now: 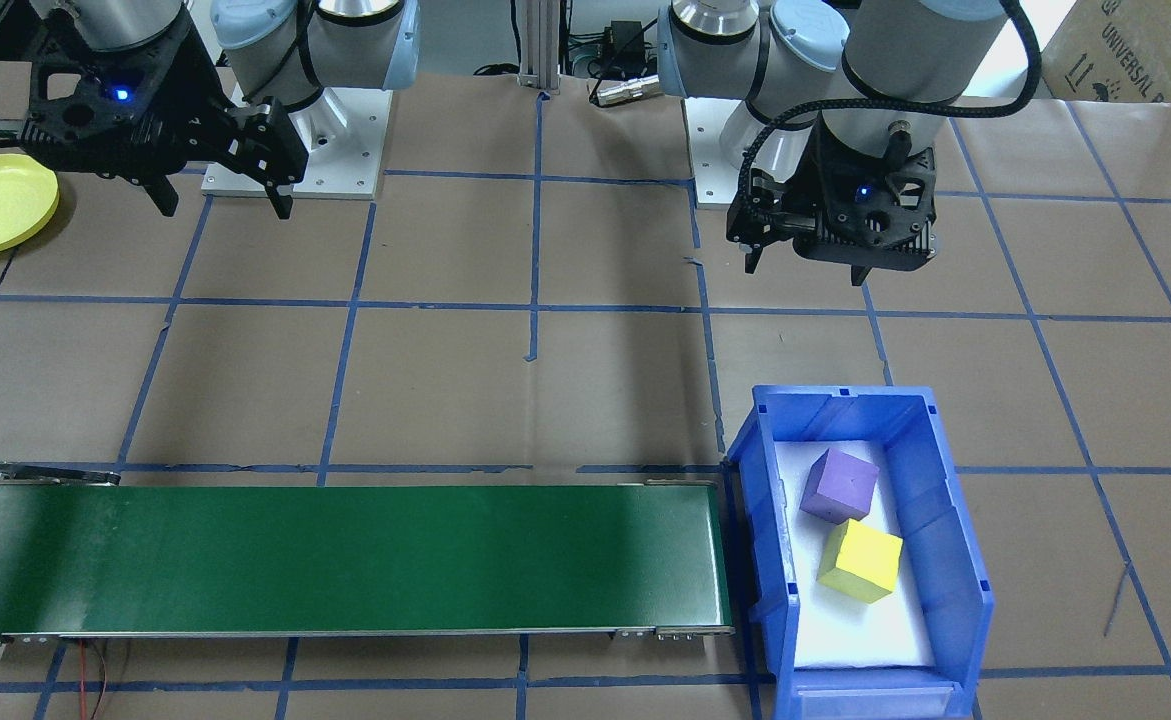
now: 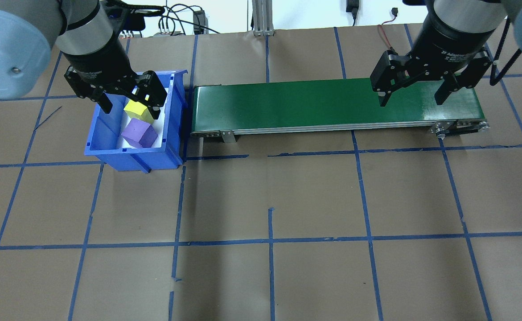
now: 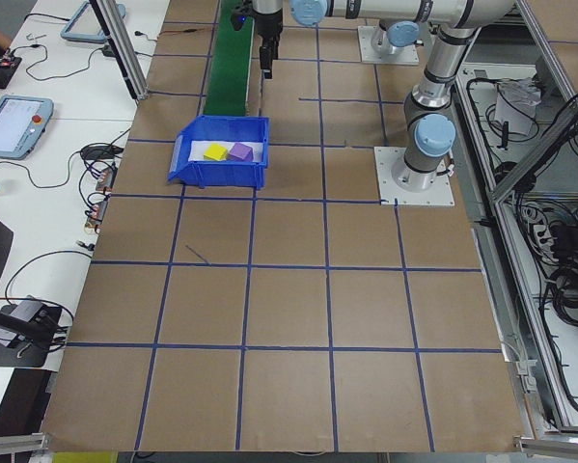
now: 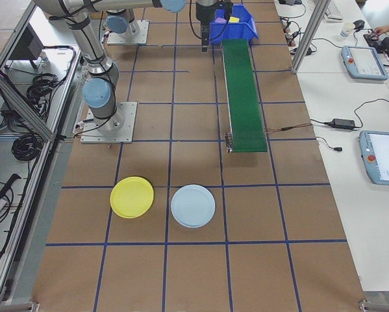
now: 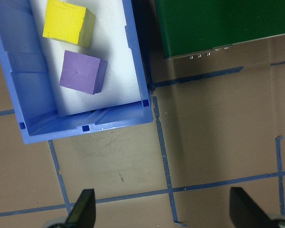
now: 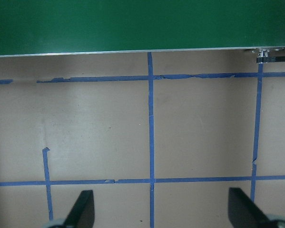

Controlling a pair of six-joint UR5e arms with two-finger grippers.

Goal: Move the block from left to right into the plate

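- Left pincer (image 2: pixel 128 102), fingers spread wide and empty, hangs over the table beside the blue bin (image 2: pixel 109 149) holding a yellow block (image 2: pixel 138 109) and a purple block (image 2: pixel 139 133).
- Right pincer (image 2: pixel 411 94), also wide and empty, reads "2F Adaptive Gripper" overhead.
- Only the right-side view shows the yellow plate (image 4: pixel 132 197) whole, beside a pale blue plate (image 4: pixel 193 205), near the tabletop's right end.

Two blocks (image 1: pixel 850 535) sit touching inside a bin (image 1: pixel 955 540) at the conveyor's (image 1: pixel 345 560) left end. Two plates (image 4: pixel 162 201) lie side by side on the table (image 2: pixel 265 267) beyond the belt's right end. Both grippers, left (image 2: pixel 129 103) and right (image 2: pixel 412 98), hang above the table.
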